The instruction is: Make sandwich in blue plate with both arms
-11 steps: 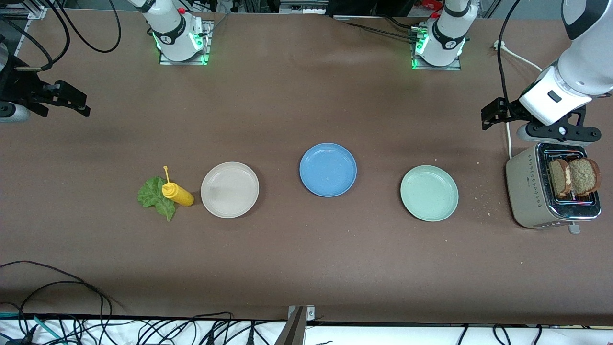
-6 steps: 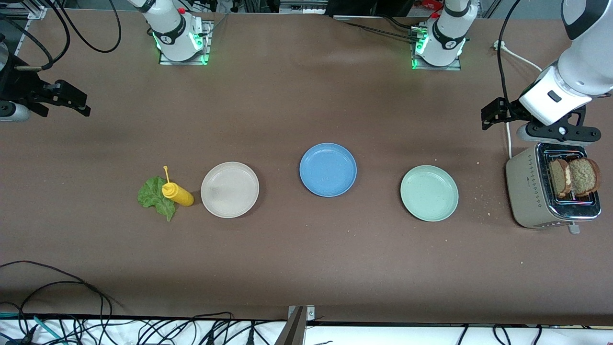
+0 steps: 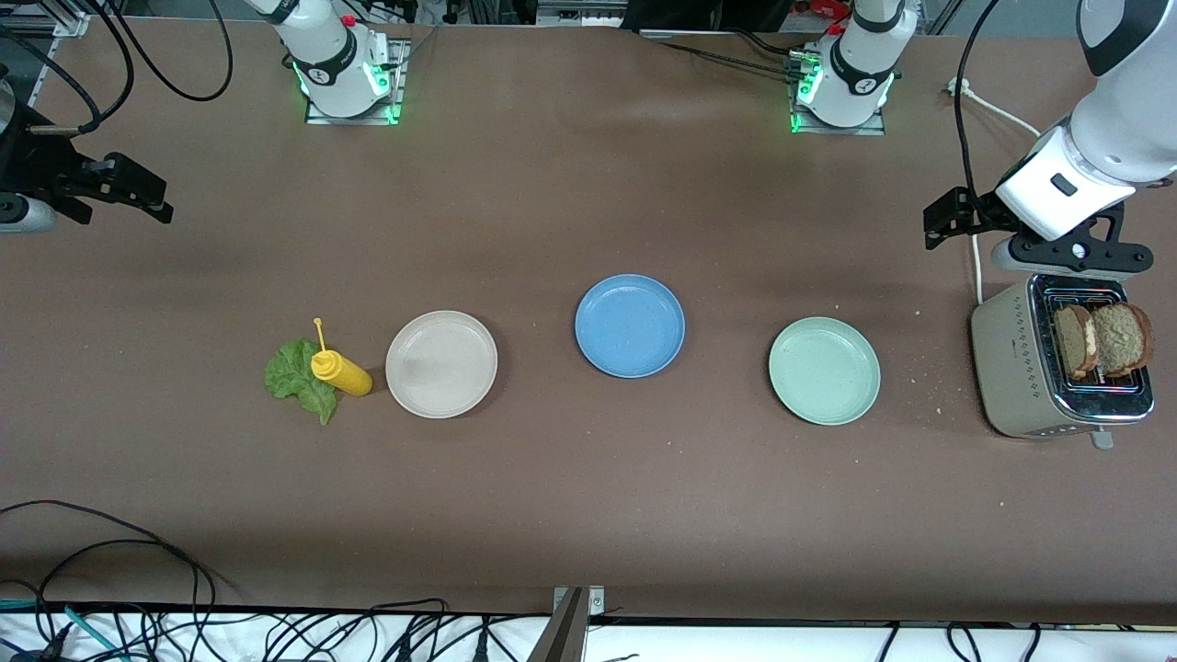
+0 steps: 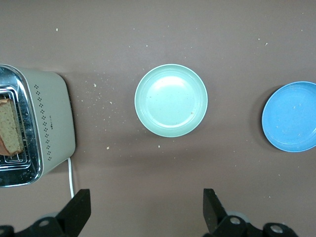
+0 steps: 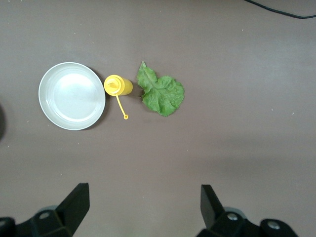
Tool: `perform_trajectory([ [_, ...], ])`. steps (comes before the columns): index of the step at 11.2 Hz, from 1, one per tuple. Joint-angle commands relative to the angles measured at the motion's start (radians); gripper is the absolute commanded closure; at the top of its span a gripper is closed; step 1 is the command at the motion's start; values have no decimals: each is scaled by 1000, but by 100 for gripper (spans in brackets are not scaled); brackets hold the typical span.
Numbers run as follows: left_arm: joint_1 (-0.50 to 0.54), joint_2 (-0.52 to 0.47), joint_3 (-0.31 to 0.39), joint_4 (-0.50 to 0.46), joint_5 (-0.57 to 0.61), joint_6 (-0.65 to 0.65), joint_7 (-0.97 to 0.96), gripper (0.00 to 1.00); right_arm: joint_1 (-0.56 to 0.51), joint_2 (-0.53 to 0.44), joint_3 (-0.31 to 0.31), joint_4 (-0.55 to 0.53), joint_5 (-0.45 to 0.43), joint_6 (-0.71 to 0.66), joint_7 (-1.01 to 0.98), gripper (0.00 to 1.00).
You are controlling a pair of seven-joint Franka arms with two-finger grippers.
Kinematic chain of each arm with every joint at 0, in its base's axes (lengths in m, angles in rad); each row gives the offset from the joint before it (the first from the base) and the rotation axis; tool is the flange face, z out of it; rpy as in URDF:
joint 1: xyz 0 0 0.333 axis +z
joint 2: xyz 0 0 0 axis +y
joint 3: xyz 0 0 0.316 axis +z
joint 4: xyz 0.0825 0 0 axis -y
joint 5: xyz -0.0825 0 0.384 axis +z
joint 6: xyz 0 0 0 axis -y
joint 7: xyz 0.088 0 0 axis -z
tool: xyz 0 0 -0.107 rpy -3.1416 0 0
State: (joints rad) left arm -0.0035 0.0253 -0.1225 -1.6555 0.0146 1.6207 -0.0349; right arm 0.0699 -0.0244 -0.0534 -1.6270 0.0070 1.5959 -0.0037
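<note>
The blue plate (image 3: 630,325) lies empty mid-table; it also shows in the left wrist view (image 4: 291,116). Two brown bread slices (image 3: 1074,340) (image 3: 1120,338) stand in the toaster (image 3: 1016,368) at the left arm's end, and one slice shows in the left wrist view (image 4: 10,133). The lettuce leaf (image 3: 290,375) (image 5: 160,94) lies flat on the table toward the right arm's end. My left gripper (image 3: 952,221) (image 4: 147,212) hangs open and empty over the table beside the toaster. My right gripper (image 3: 138,193) (image 5: 145,210) hangs open and empty over the right arm's end.
A yellow squeeze bottle (image 3: 342,371) (image 5: 117,85) lies between the lettuce and the beige-white plate (image 3: 441,364) (image 5: 72,95). A mint-green plate (image 3: 825,370) (image 4: 171,100) sits between the blue plate and the toaster (image 4: 49,123). Crumbs lie near the toaster. Cables run along the table's near edge.
</note>
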Motion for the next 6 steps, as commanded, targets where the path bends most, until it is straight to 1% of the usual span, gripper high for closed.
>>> perform_trajectory([
  [1,0,-7,-2,-6,-22,-7,-7,0,2,-2,3,22,-7,-13,13,0],
  [6,0,-7,-2,-6,-22,-7,-7,0,-1,-2,0,22,-7,-13,2,0],
])
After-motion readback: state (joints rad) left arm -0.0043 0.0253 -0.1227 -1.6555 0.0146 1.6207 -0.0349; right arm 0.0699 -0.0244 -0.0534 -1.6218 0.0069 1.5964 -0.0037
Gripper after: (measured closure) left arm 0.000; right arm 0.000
